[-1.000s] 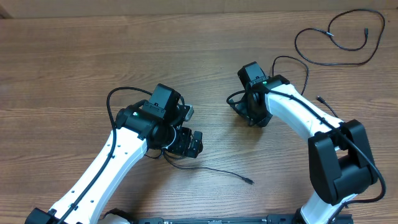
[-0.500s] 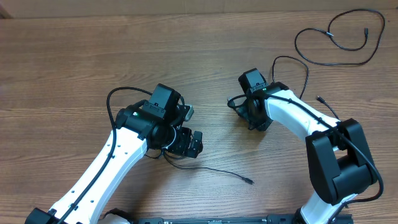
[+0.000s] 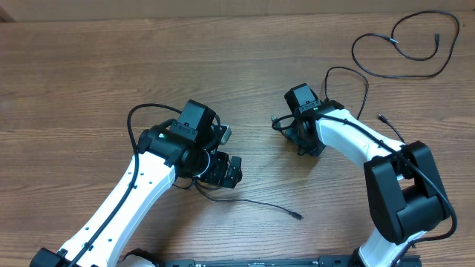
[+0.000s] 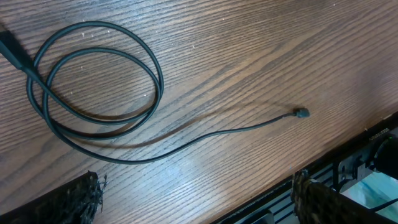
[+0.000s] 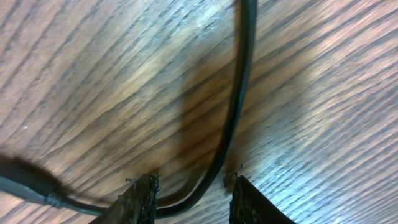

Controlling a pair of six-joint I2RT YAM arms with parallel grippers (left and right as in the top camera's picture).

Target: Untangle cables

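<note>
Three thin black cables lie on the wooden table. One cable (image 3: 404,48) loops at the far right corner. A second cable (image 4: 93,81) lies coiled under my left gripper (image 4: 196,208), its small plug (image 4: 301,113) trailing toward the near edge; that gripper hovers wide open above it, holding nothing. The same cable's tail (image 3: 260,203) shows in the overhead view. A third cable (image 5: 239,93) runs between the fingers of my right gripper (image 5: 194,198), which is low on the table. Its jaws stand narrowly apart on either side of the cord, with a gap visible.
The table's near edge (image 4: 348,140) with dark equipment beyond it lies close to the left gripper. The right arm (image 3: 356,137) covers part of the third cable's loop (image 3: 349,74). A loose plug end (image 3: 382,117) lies right of that arm.
My right gripper has lowered slightly over the third cable and its jaws have narrowed around it. The left arm has not moved.
</note>
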